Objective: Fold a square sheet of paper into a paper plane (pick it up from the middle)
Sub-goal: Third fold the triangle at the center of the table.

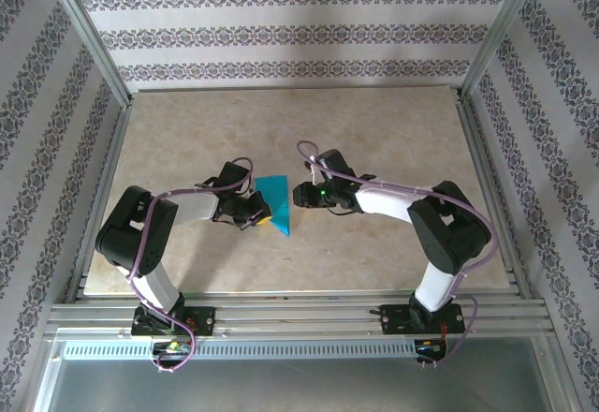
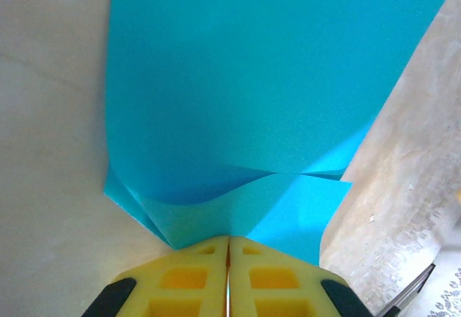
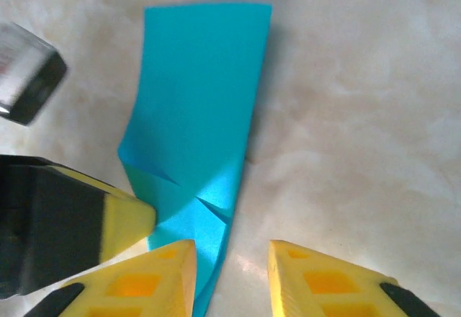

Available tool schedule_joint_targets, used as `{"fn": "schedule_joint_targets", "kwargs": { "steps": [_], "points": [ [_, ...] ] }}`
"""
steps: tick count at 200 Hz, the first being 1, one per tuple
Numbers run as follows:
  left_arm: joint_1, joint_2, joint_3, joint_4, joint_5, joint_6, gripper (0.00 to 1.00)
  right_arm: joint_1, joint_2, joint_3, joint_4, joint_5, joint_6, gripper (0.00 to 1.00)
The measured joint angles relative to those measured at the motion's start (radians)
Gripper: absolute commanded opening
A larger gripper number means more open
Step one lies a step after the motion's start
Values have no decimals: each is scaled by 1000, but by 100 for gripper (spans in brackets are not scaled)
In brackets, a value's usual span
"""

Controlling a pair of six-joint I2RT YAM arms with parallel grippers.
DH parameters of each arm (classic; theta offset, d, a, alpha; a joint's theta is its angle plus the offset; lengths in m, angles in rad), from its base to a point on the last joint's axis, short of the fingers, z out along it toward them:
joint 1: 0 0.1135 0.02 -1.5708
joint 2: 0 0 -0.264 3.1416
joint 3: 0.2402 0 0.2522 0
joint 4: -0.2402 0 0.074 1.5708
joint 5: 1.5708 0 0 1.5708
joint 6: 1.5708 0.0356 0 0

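A partly folded teal sheet of paper [image 1: 277, 198] is sitting near the middle of a beige desk [image 1: 393, 131], between two robot arms. The left pincer [image 1: 259, 213] is clamping the sheet's left side, its yellow fingers [image 2: 194, 281] pressing together on the curling paper. The right pincer [image 3: 230, 277] is hovering just beside the sheet's right edge, its fingers standing apart and gripping nothing.

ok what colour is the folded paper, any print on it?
Plain teal-blue, no print. The sheet of paper shows best in the right wrist view.
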Motion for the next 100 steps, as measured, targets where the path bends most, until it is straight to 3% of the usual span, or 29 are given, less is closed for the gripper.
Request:
{"fn": "schedule_joint_targets", "kwargs": {
  "steps": [53, 100],
  "points": [
    [0, 5, 19, -35, -11, -2, 9, 90, -13, 1, -52, -56, -45, 14],
    [0, 13, 31, -52, -10, -8, 9, 159, 57, 44, -97, -94, -68, 12]
  ]
}}
